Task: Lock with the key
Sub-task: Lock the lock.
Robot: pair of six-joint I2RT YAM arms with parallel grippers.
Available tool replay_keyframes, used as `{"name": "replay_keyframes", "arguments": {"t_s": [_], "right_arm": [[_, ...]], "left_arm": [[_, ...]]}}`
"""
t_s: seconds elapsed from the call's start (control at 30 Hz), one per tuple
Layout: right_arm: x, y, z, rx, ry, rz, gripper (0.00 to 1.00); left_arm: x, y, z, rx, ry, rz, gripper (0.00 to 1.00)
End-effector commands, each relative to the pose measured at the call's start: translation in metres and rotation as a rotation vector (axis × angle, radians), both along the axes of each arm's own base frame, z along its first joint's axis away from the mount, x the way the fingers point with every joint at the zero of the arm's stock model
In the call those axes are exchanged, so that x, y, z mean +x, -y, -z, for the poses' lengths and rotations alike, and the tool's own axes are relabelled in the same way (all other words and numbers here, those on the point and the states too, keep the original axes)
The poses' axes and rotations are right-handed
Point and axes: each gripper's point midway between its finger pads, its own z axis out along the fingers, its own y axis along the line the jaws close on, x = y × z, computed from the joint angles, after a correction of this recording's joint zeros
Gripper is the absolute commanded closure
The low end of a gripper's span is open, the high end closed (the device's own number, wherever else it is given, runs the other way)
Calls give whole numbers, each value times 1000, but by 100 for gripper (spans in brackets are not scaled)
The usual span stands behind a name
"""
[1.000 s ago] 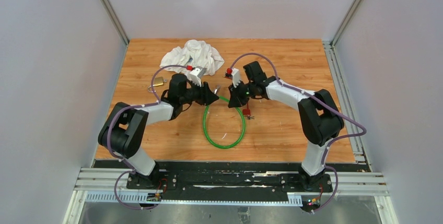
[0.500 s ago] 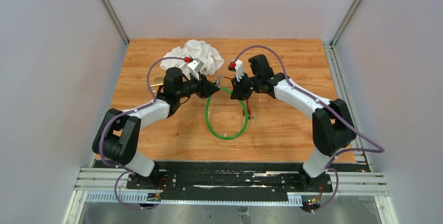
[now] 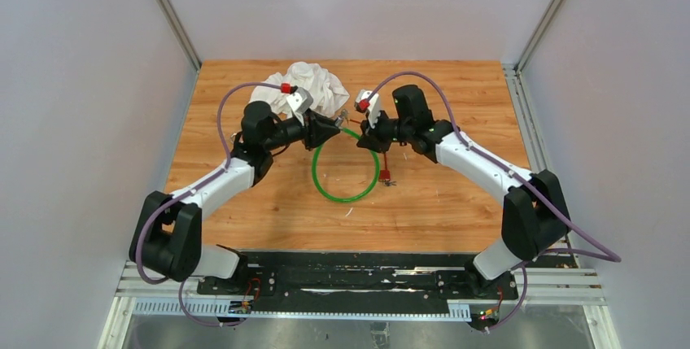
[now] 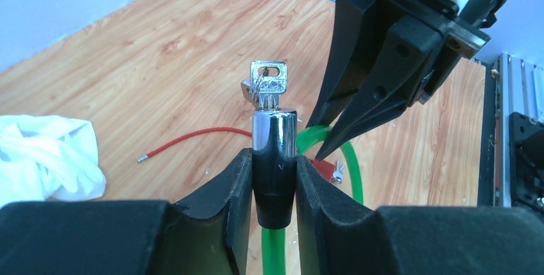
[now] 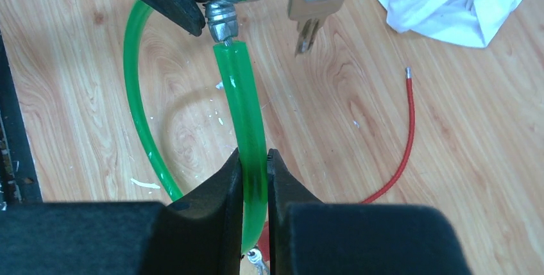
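Green cable point(image 5: 247, 115) ran up through the right gripper point(image 5: 253, 154), whose fingers were pinched shut on it a little below its metal tip point(image 5: 221, 22). The left gripper point(image 4: 274, 159) was clamped on the chrome lock barrel point(image 4: 274, 140), holding it off the wooden table point(image 3: 439, 202) with the key point(image 4: 268, 83) standing in its top end. A spare key point(image 5: 312, 12) dangled from the same ring.

Seen from above, the two grippers met over the far side of the cable loop, near the white cloth point(image 3: 305, 89).

As to progress, I judged the job roughly half done. The key was already in the cylinder and both ends of the lock were in hand. The tip sat right against the side of the barrel, but whether it was seated in its socket or only touching the opening could not be told (the left finger hid the joint in the right wrist view).

What appeared to remain was pushing the tip fully home, then turning the key to lock it. With both grippers occupied, one probably had to let go first.
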Motion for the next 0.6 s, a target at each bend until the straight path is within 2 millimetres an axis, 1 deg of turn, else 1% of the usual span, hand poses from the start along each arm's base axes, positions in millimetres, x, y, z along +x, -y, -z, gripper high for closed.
{"name": "replay_keyframes", "arguments": {"t_s": [0.0, 0.13, 0.23, 0.33, 0.43, 0.57], "right_arm": [[4, -26, -33, 53, 249, -72, 99], [0, -31, -30, 25, 295, -79, 99], [-1, -30, -29, 20, 311, -78, 99], [-5, -29, -24, 20, 304, -81, 97], [-7, -29, -25, 23, 302, -83, 94], [-11, -28, -32, 26, 286, -92, 89]], "left_arm": [[-44, 13, -8, 18, 107, 201, 99], [-53, 12, -5, 33, 149, 231, 100], [-58, 9, -2, 51, 190, 235, 100], [-62, 7, 4, 70, 228, 245, 100], [-65, 6, 8, 84, 240, 255, 100], [-67, 5, 10, 92, 248, 264, 100]]}}
